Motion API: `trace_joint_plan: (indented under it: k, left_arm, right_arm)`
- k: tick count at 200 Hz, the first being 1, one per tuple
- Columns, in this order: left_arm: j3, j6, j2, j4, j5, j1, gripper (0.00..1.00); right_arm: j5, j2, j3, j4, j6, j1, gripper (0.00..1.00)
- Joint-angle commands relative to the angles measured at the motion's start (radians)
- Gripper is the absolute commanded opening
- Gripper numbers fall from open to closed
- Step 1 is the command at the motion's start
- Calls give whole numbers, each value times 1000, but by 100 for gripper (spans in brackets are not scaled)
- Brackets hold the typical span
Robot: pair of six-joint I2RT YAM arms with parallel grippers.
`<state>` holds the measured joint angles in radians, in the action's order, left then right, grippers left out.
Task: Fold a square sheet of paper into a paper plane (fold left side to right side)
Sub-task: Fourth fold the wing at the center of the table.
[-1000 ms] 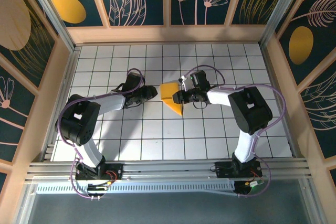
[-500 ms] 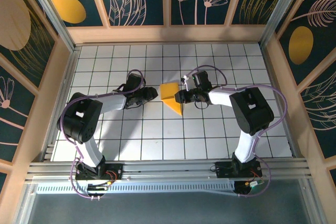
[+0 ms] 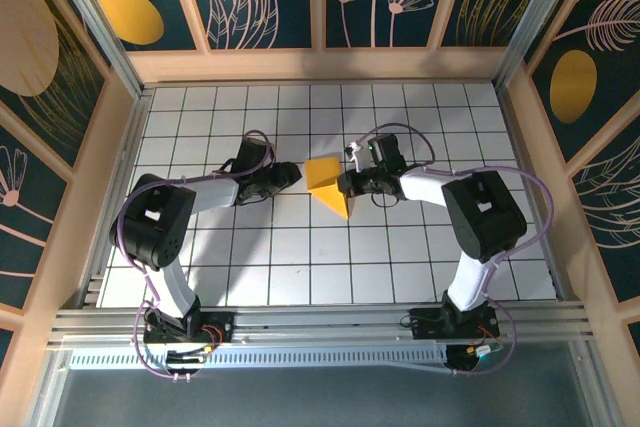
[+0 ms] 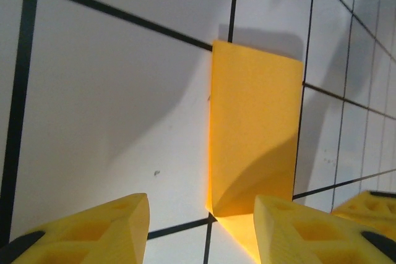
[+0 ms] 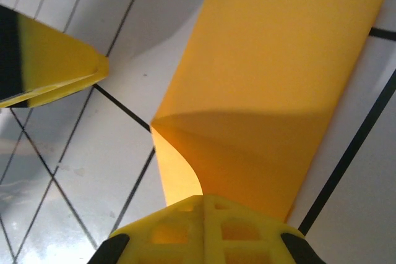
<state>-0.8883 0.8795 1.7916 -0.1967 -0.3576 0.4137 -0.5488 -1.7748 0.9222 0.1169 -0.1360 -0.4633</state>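
Top external: right tool clamped on the right edge of the folded sheet of paper — that edge raised off the counter. Left tool just beside the sheet, fingers apart — sheet lies between both tools.

I'm getting bright, even light from overhead, with soft shadows lying across the table. Up close, the paper is throwing a grey shadow, and the nearest foreground is blurring.
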Motion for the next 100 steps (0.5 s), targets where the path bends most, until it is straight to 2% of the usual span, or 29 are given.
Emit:
trace_joint_plan:
  k: [1, 47, 100]
  left_arm:
    - [-10, 28, 33, -83, -70, -19, 48]
    - [-73, 18, 100, -119, -178, -21, 49]
    - [-137, 27, 163, -138, -230, -19, 49]
  right_arm:
    - [-31, 84, -24, 11, -6, 19, 0]
    - [-46, 131, -54, 20, -20, 29, 0]
    - [-56, 140, -65, 26, -28, 31, 0]
